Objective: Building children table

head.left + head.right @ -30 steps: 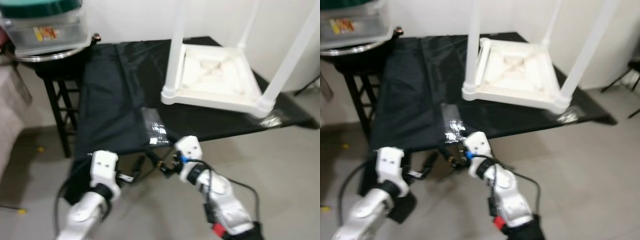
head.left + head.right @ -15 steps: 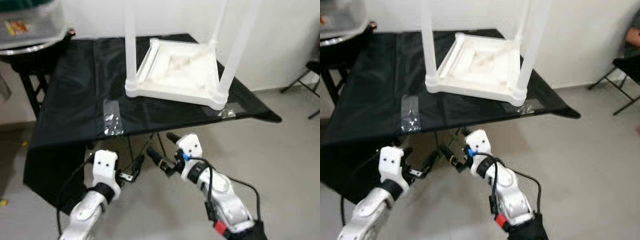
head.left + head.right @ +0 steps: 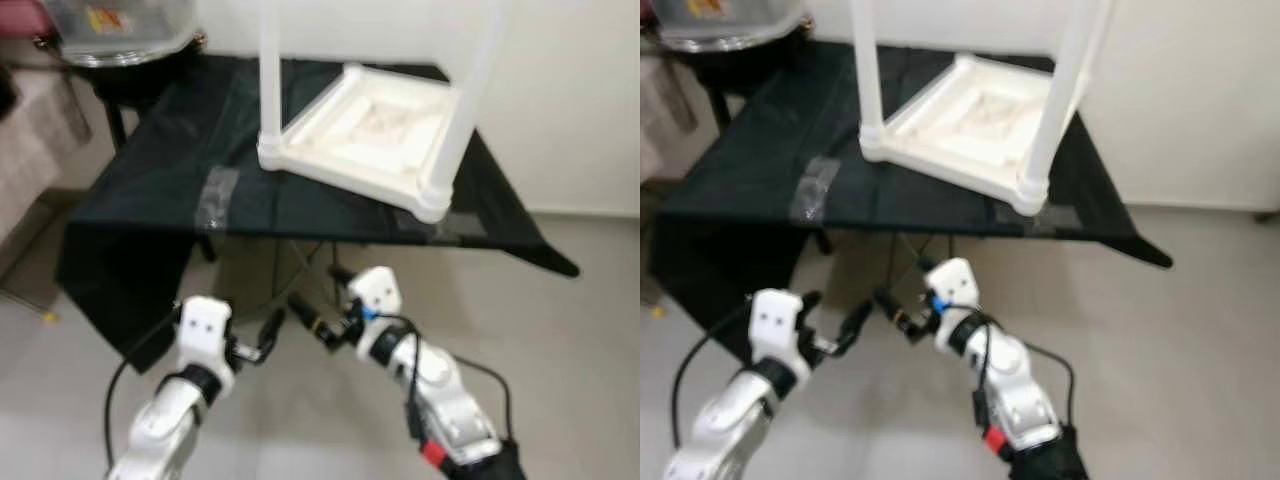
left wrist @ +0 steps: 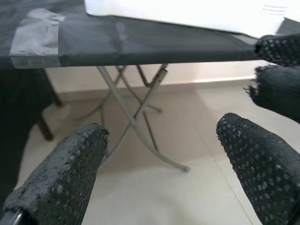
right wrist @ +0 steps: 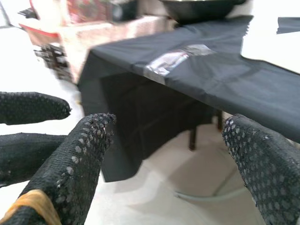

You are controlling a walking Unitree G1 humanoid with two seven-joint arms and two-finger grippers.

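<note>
since the frame half a second back the whole head picture had shifted, so the camera had moved, not the furniture; both grippers sat at about the same low spot in front of the body.

black-draped folding table (image 3: 150, 190) filled the 12 o'clock half of the head views. on it, toward 1 o'clock, stood the white children table (image 3: 375, 130), upside down, top flat on the cloth, legs pointing up. near legs (image 3: 270, 70) and (image 3: 465, 110) ran out of the top of the picture. a patch of clear tape (image 3: 215, 190) lay on the cloth at 11 o'clock, near the front edge. a clear container (image 3: 120, 20) sat at far 10 o'clock.

left gripper (image 3: 272, 330) hung at 7 o'clock, below the table edge, fingers spread wide, holding nothing. right gripper (image 3: 318, 305) hung at 6 o'clock, just beside the left, fingers also well apart and empty.

handling, judged: piece looked like moulded plastic, so light, stiff, smooth and likely slippery. legs long and thin; a grip high on one would lever it. best hold probably low on a leg near its socket, or on the raised rim of the top.

views compared: left wrist view showed the metal crossed legs (image 4: 136, 117) under the cloth and the right gripper's fingertips (image 4: 276, 70) close by. right wrist view showed the cloth hanging down the far side and a cluttered shelf (image 5: 75, 18) beyond. head views alone gave the white table's upright legs.
</note>
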